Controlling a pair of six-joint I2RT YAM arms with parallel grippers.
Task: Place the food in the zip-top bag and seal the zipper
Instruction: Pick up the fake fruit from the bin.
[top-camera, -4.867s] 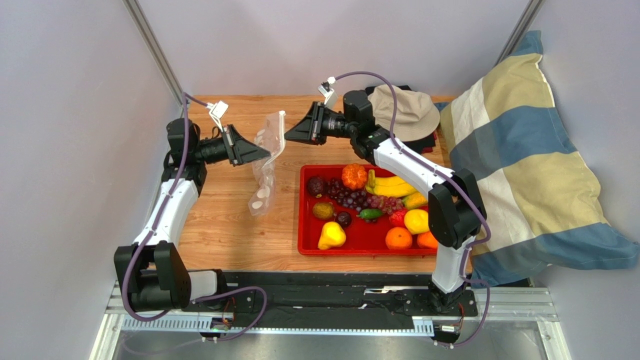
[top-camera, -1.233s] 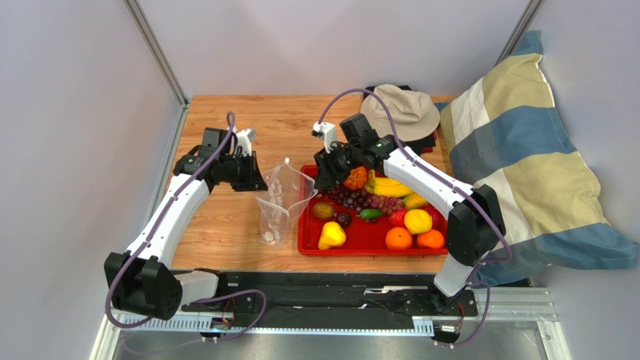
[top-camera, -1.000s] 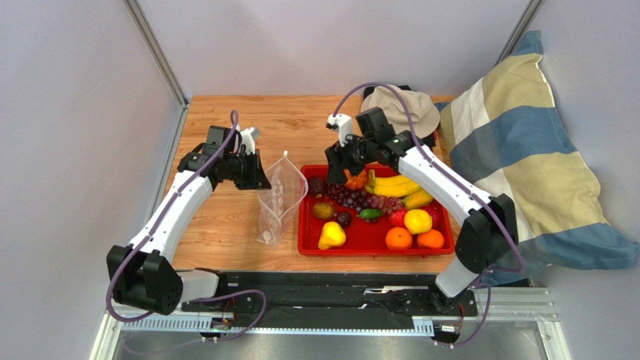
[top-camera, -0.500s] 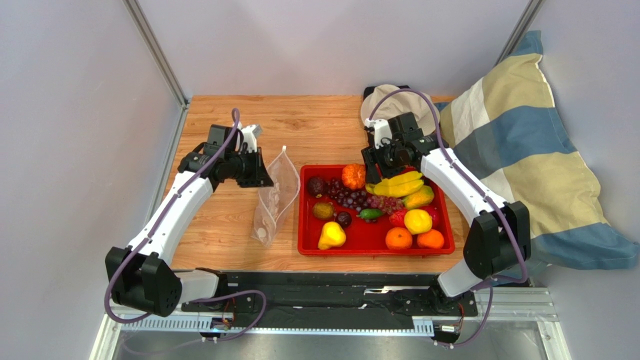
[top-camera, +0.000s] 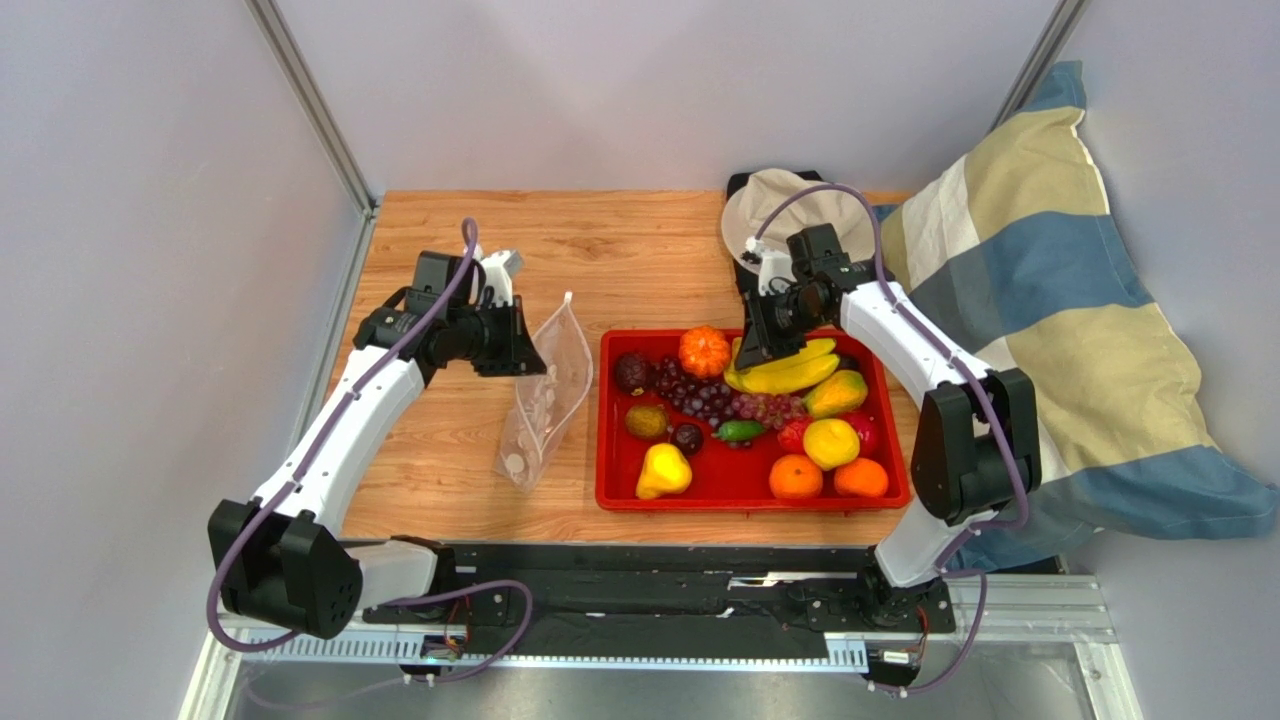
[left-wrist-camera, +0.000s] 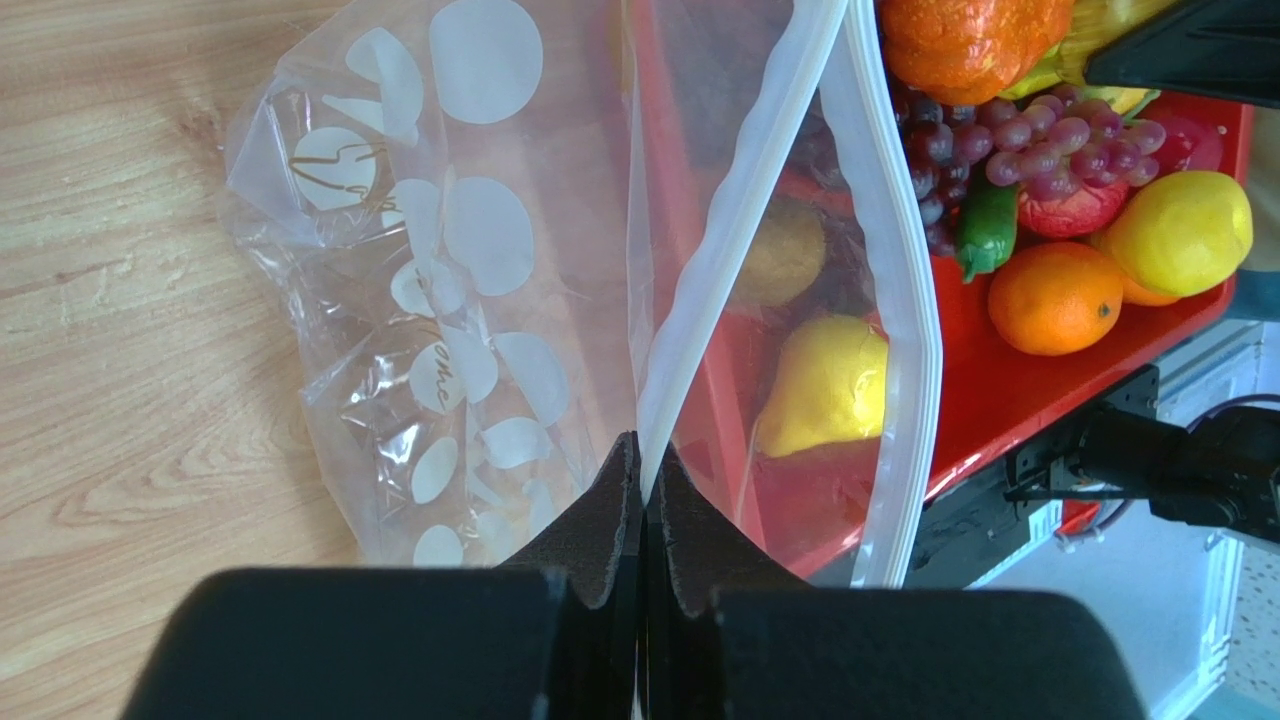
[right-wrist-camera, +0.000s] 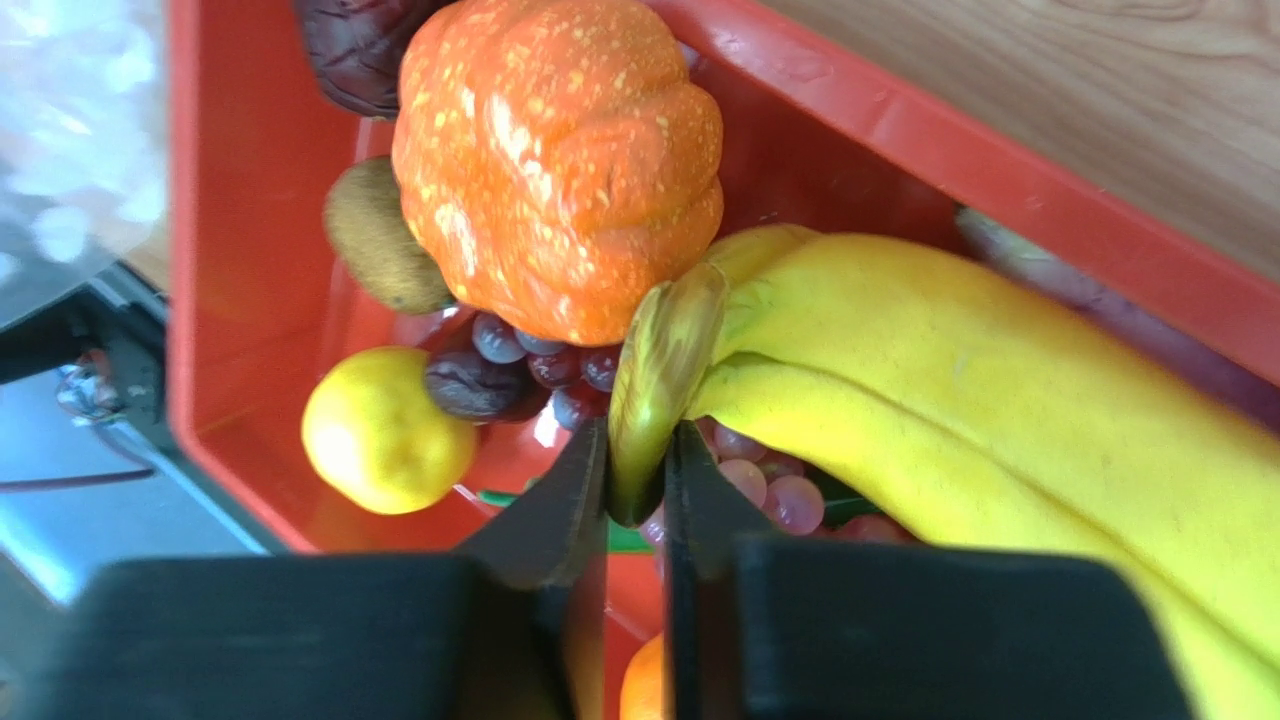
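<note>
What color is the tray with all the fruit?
The tray is red, clearest in the top external view.

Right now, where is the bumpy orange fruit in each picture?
Top external: the bumpy orange fruit sits at the far edge of the red tray, left of the banana bunch.
Left wrist: at the top right, cut off by the picture's edge, beyond the zip-top bag.
Right wrist: upper middle, large, beside the banana bunch.
Shared landmark: the red tray shows in all three views.

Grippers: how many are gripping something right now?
2. The left gripper pinches the zip-top bag at its zipper; the right gripper pinches the banana bunch by its stem in the red tray.
</note>
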